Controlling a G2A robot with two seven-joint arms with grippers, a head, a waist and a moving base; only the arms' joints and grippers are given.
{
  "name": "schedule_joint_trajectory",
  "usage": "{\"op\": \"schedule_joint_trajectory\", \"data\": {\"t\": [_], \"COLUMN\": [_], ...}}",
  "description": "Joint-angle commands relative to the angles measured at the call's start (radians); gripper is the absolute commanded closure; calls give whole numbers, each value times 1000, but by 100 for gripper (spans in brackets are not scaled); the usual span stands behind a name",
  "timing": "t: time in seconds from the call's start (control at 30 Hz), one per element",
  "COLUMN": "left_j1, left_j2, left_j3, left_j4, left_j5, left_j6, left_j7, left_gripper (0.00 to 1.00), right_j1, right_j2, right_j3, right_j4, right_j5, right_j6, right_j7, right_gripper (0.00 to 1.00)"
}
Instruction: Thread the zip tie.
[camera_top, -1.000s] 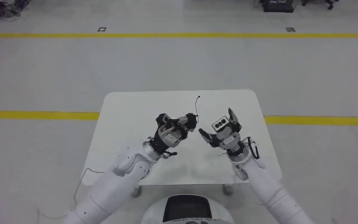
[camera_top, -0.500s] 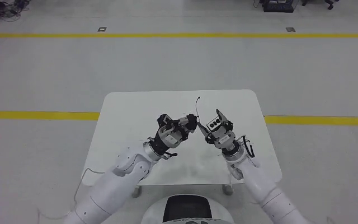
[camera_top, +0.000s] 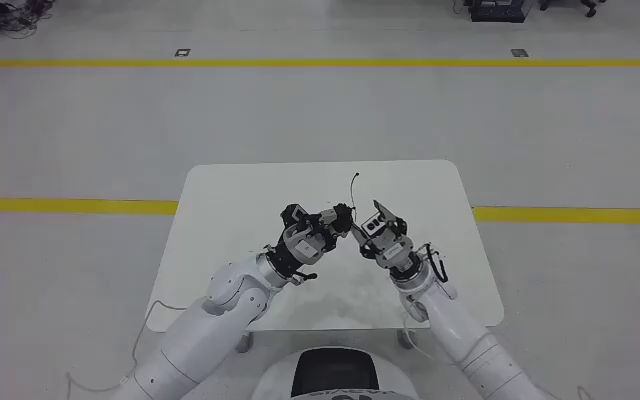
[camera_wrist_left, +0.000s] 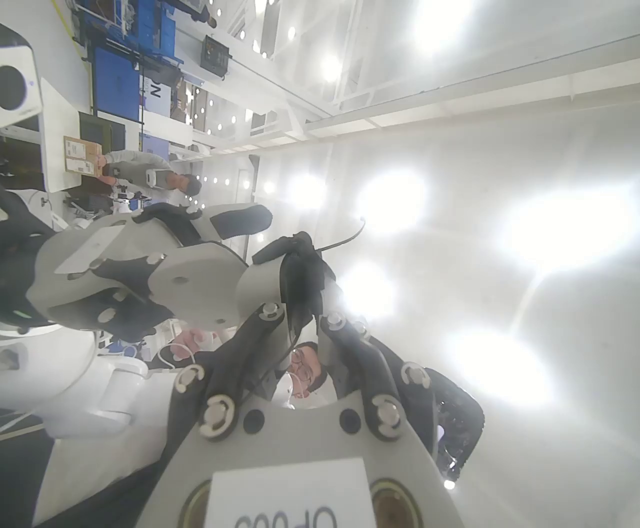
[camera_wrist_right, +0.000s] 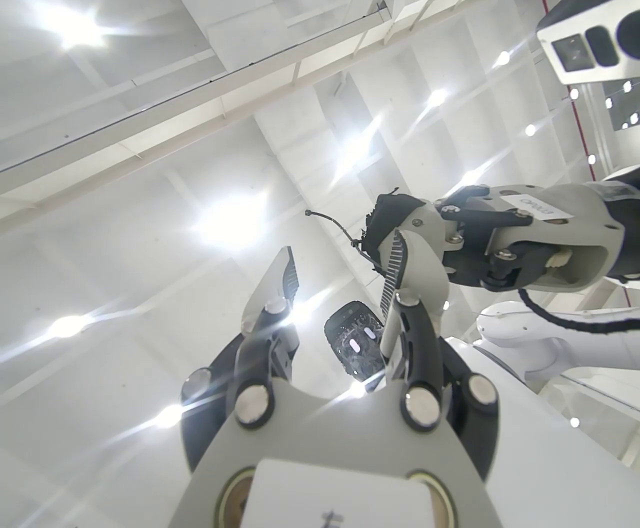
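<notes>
A thin black zip tie (camera_top: 353, 187) is held above the white table (camera_top: 220, 200), its free tail curving up and away from the robot. My left gripper (camera_top: 343, 214) is shut on the tie's lower part. In the left wrist view the tie (camera_wrist_left: 345, 241) sticks out past the closed fingertips of that gripper (camera_wrist_left: 301, 272). My right gripper (camera_top: 366, 217) stands open right beside the left one. In the right wrist view its two fingers (camera_wrist_right: 395, 265) are spread, and the tie (camera_wrist_right: 332, 223) and the left gripper (camera_wrist_right: 400, 220) lie just beyond them. Nothing is between the right fingers.
The table's bare surface (camera_top: 420, 190) spreads around both arms. Its far edge (camera_top: 320, 163) and right edge (camera_top: 480, 230) lie a short way off. A yellow floor line (camera_top: 90, 206) runs behind the table.
My right gripper has moved left, from well apart to right beside the left gripper and the tie. The left arm and the zip tie have stayed put.
</notes>
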Motion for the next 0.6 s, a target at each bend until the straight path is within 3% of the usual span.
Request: {"op": "schedule_joint_trajectory", "data": {"t": [0.0,0.27,0.57], "left_j1": [0,0,0], "left_j2": [0,0,0], "left_j3": [0,0,0], "left_j4": [0,0,0], "left_j5": [0,0,0], "left_j6": [0,0,0], "left_j7": [0,0,0], "left_gripper": [100,100,100], "right_j1": [1,6,7], "right_j2": [-3,-15,-27], "right_j3": [0,5,12], "right_j4": [1,6,12], "right_j5": [-3,-5,-19], "right_j6": [2,1,4], "right_j7": [2,12,16], "right_gripper": [64,69,87]}}
